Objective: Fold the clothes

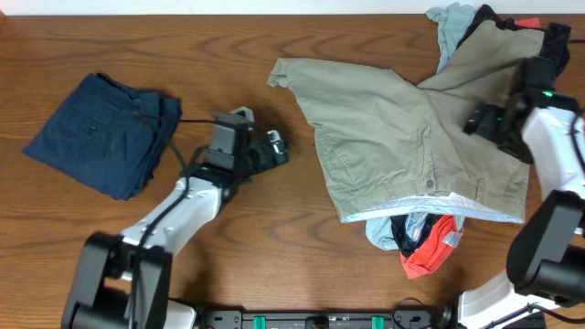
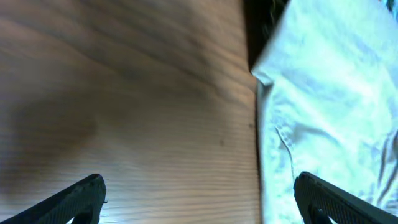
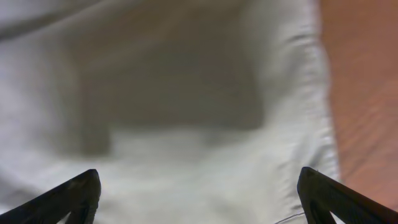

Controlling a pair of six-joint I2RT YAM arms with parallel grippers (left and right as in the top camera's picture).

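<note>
wood table [image 1: 274, 219], khaki shorts [image 1: 402, 137] spread, no containers

The white and black left arm [image 1: 174, 215] reaches from the near side toward the middle. Its black two-finger left gripper [image 1: 277, 147] points to the right, and its fingers [image 2: 81, 198] are spread wide with nothing between them. The white and black right arm [image 1: 558, 146] bends inward. Its black right gripper [image 1: 477, 121] points left, fingers [image 3: 78, 196] also wide apart.
</note>
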